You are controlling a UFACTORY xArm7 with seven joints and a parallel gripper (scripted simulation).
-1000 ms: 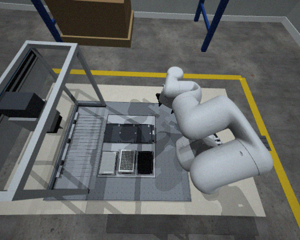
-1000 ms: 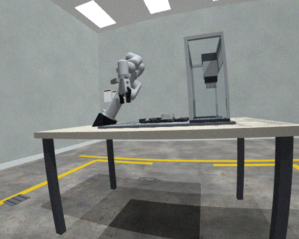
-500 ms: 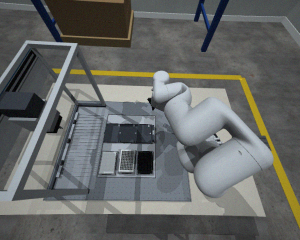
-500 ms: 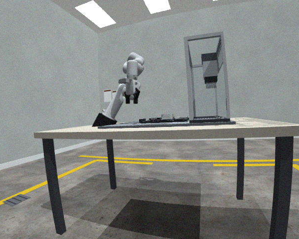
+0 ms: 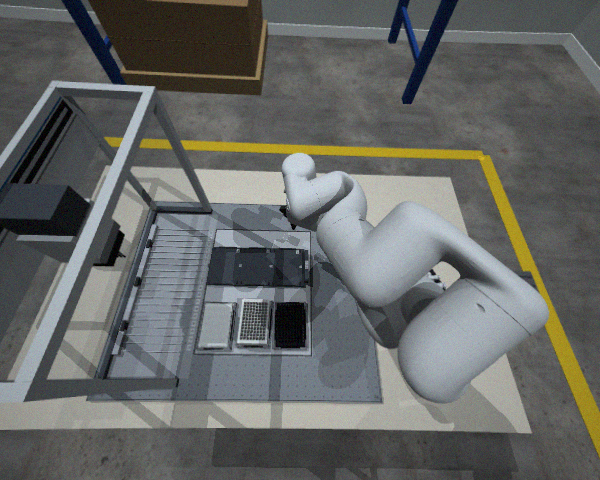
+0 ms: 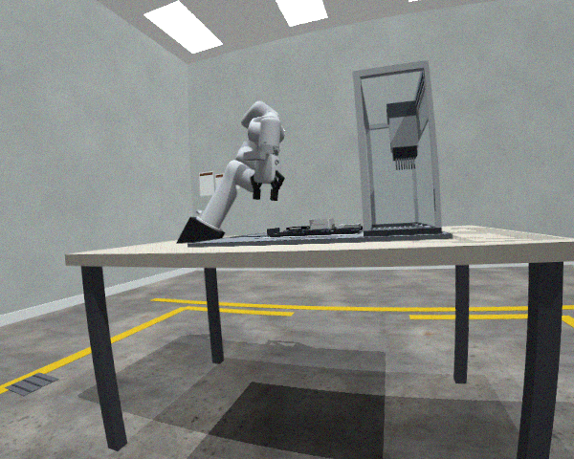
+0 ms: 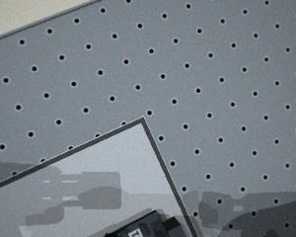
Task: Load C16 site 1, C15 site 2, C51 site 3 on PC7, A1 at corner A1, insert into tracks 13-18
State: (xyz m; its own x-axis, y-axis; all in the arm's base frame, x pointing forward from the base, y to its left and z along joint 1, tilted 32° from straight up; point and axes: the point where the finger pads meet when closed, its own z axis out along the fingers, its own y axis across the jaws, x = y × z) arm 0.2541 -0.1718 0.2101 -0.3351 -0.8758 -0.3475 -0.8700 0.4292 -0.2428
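The dark plate carrier PC7 (image 5: pixel 257 267) lies empty on the light apron (image 5: pixel 261 291), lengthwise in front of the rails (image 5: pixel 171 289). Beside it stand three nests in a row: a black plate (image 5: pixel 290 324) nearest the arm's base, a white block with visible wells (image 5: pixel 253 321) in the middle, and a pale flat plate (image 5: pixel 216 325) nearest the rails. My gripper (image 6: pixel 266 189) is open and empty, high above the table near the apron's corner by the carrier's end. In the overhead view the arm hides most of it. The wrist view shows the apron's corner (image 7: pixel 89 188) and a dark bit of the carrier (image 7: pixel 148 228).
The instrument's grey frame (image 5: pixel 83 217) stands over the rails, with its dark pipetting head (image 5: pixel 42 209) hanging inside. The perforated base plate (image 7: pixel 197 74) surrounds the apron. The arm's body (image 5: pixel 434 310) rises to the right of the nests.
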